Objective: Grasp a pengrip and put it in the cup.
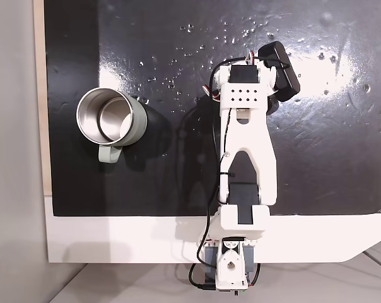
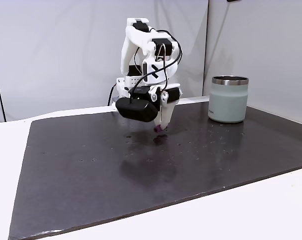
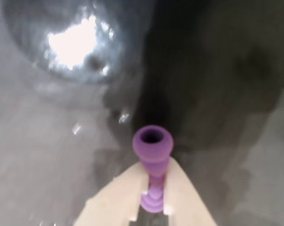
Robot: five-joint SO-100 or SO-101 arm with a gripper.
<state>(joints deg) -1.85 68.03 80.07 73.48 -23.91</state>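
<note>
The pengrip (image 3: 153,141) is a small purple ribbed tube. My gripper (image 3: 154,175) is shut on its lower part, and its open end sticks out past the pale fingertips (image 3: 114,202). In a fixed view the gripper (image 2: 162,124) points down with the pengrip (image 2: 160,128) at its tip, close over the black mat. The cup (image 2: 229,102), pale grey-green with a steel rim, stands upright to the right of it in that view. From above, the cup (image 1: 137,121) stands left of the arm (image 1: 246,136) with its handle toward the near edge.
The black mat (image 1: 146,189) is glossy with small bright specks and lies on a white table (image 1: 115,240). A black wrist camera (image 1: 282,68) sticks out beside the arm. The arm's base (image 1: 231,265) sits at the table's near edge.
</note>
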